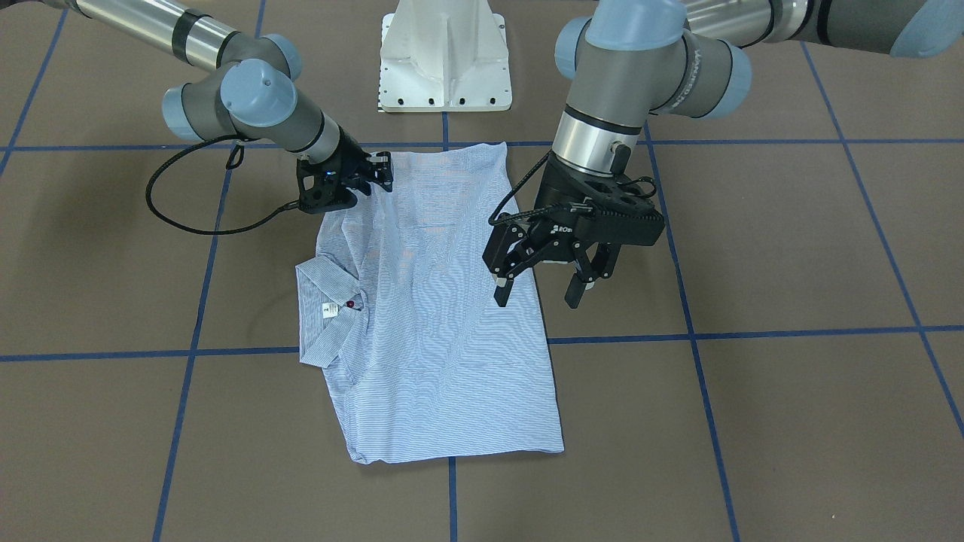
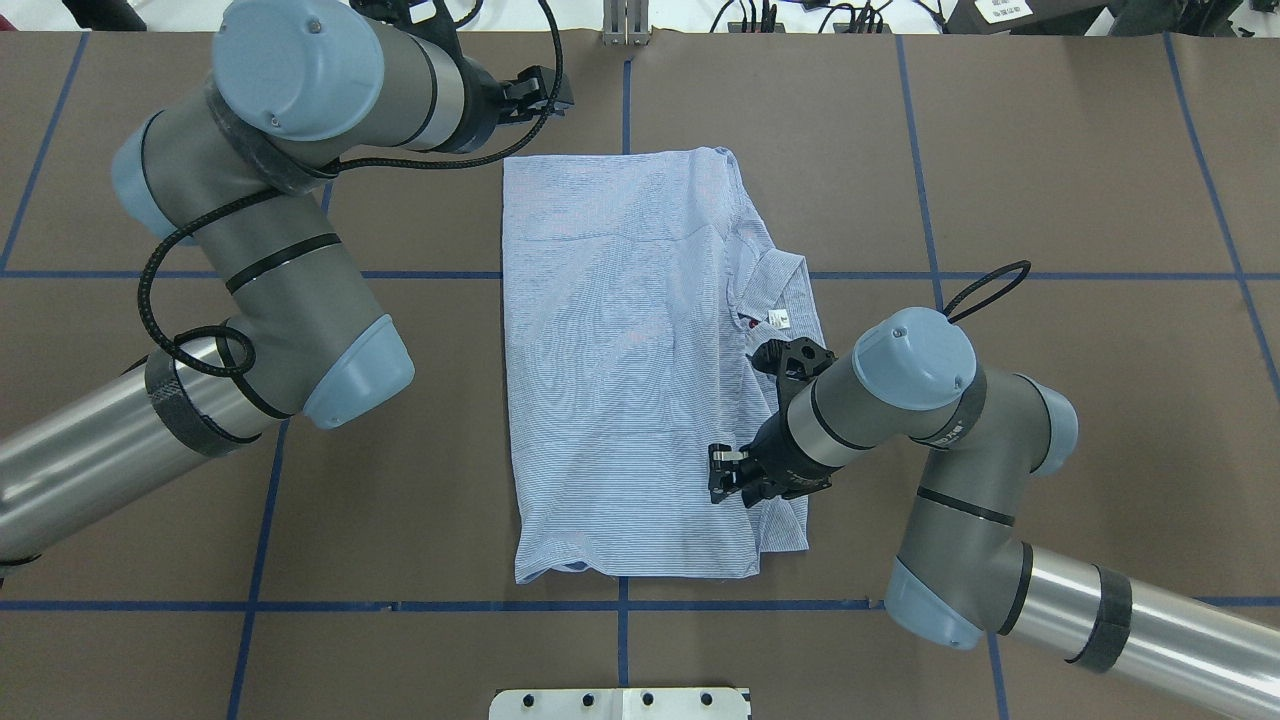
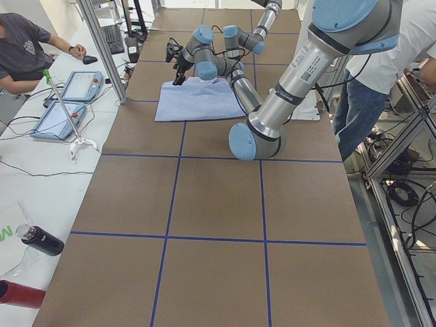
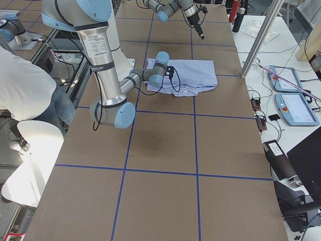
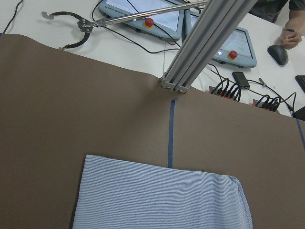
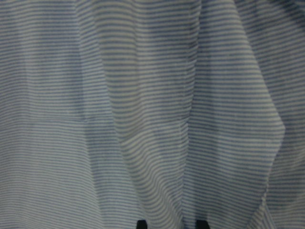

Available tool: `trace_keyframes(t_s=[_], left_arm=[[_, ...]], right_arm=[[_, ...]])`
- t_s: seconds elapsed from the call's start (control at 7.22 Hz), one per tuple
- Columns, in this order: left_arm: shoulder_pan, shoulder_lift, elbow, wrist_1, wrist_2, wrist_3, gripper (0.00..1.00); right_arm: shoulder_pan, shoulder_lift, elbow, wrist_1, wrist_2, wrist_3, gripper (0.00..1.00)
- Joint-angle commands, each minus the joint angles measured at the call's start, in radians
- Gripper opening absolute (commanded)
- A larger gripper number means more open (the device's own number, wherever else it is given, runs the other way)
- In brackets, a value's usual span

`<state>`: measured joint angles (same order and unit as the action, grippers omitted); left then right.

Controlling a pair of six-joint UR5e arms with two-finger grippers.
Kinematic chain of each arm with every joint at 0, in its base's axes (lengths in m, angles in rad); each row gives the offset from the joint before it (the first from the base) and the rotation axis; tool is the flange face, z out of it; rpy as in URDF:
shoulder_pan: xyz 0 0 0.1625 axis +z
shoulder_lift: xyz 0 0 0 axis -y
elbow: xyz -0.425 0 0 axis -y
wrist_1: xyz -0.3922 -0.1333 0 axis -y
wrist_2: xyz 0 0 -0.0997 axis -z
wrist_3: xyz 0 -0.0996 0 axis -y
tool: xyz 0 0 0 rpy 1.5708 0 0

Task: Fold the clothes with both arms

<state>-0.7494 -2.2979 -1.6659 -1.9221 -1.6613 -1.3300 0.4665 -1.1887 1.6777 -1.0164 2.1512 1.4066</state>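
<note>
Found the shirt [image 1: 444, 316] folded into a rectangle, flat on the bench [image 1: 791, 248], collar [image 1: 324, 316] sticking out at one long edge. Saw the left gripper [image 1: 538, 293] spread wide, raised over the opposite edge, holding nothing. Saw the right gripper [image 1: 384, 173] low at the shirt's robot-side corner, jaws partly apart against the cloth.

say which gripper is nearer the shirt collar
Right. The right gripper is low on the striped shirt near the collar; the left gripper hovers at the opposite side.
</note>
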Motion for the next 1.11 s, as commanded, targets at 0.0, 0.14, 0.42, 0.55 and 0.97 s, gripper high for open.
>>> trace_keyframes(t_s=[0.0, 0.14, 0.42, 0.55, 0.97], left_arm=[[-0.001, 0.002, 0.0, 0.0, 0.002, 0.0, 0.98], [-0.001, 0.002, 0.0, 0.002, 0.0, 0.0, 0.98], [-0.001, 0.003, 0.0, 0.002, 0.0, 0.0, 0.98], [-0.002, 0.003, 0.0, 0.002, 0.0, 0.0, 0.98], [-0.001, 0.005, -0.002, 0.002, 0.0, 0.0, 0.98]], right_arm=[[-0.009, 0.004, -0.004, -0.001, 0.001, 0.0, 0.27], [-0.009, 0.006, 0.007, -0.004, 0.002, 0.0, 0.06], [0.01, -0.006, 0.06, -0.008, 0.032, 0.0, 0.0], [0.026, -0.011, 0.098, -0.051, 0.033, 0.0, 0.0], [0.035, -0.011, 0.207, -0.298, -0.01, 0.0, 0.0]])
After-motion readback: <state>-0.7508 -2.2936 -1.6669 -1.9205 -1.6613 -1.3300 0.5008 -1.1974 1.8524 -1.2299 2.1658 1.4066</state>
